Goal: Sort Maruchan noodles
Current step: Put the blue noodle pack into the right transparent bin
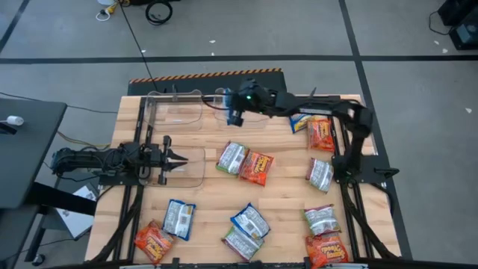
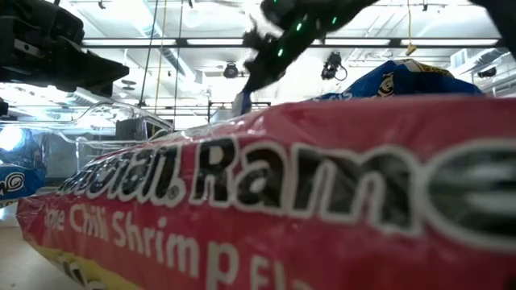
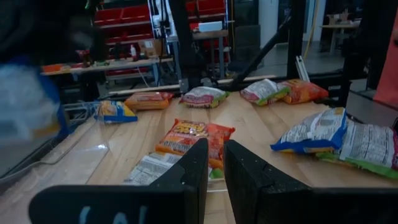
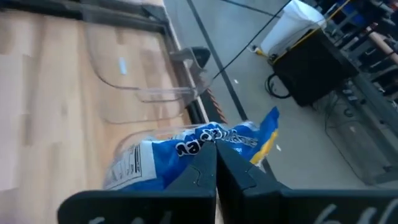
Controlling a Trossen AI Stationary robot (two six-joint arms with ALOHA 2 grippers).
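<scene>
My right gripper [image 4: 216, 163] is shut on a blue-and-yellow noodle packet [image 4: 180, 155], held in the air over the rim of a clear bin [image 1: 175, 110] at the table's far left. In the high view this gripper [image 1: 233, 117] reaches across from the right. Other packets lie flat on the wood: a green-and-white one [image 1: 231, 158] and an orange one [image 1: 256, 168] at the middle, and several more along the near and right sides. My left gripper [image 1: 176, 158] waits level at the left over a second clear bin [image 1: 190, 168], with a narrow gap between its fingers [image 3: 214, 180] and nothing in it. My right gripper pinches the blue packet between its two fingers, at the crinkled part [image 4: 210, 140] right in front of the fingertips. The fingers slant downward, coming from the table's right toward its far left. The packet is lifted clear and sticks out ahead of the fingers, above the bin's rim.
A pinkish-red packet [image 2: 266, 201] lies right in front of the low camera and blocks most of that view. Blue [image 1: 302, 121], orange [image 1: 321, 134] and green-and-white [image 1: 320, 173] packets lie beside the right arm's base. Bare wood shows between the middle pair and the near row.
</scene>
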